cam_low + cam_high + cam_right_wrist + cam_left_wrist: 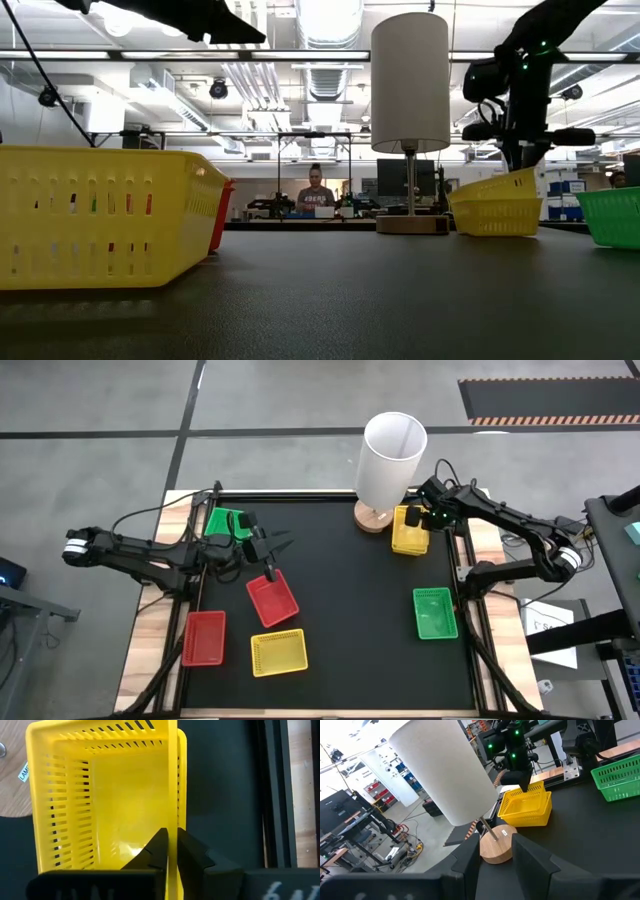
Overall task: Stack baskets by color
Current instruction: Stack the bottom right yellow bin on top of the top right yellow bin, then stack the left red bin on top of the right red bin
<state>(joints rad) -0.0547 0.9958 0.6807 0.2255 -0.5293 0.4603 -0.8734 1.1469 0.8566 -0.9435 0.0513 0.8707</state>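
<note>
Pinching the side wall of a yellow basket between the nearly closed fingers of the right gripper, at the counter's far right corner, just beside the wooden base of the tall white cylinder. Sitting tilted, by the low view, on top of another yellow basket rather than nested flat. Resting free of the left gripper, fingers open and empty: a red basket, on the counter's left-centre. Lying apart elsewhere: a second red basket near the front left, a third yellow basket just beside it, one green basket by the right edge, and green ones at the far left, their number not clear behind the arm. Risking, on release of the yellow wall, a lopsided stack, since a tilted upper basket could catch on the lower rim and sit cocked or slide off toward the counter's edge. Risking too a knock against the cylinder's base, with the right arm working so close. Risking a slip of the red basket, pinched only by one thin mesh edge.
</note>
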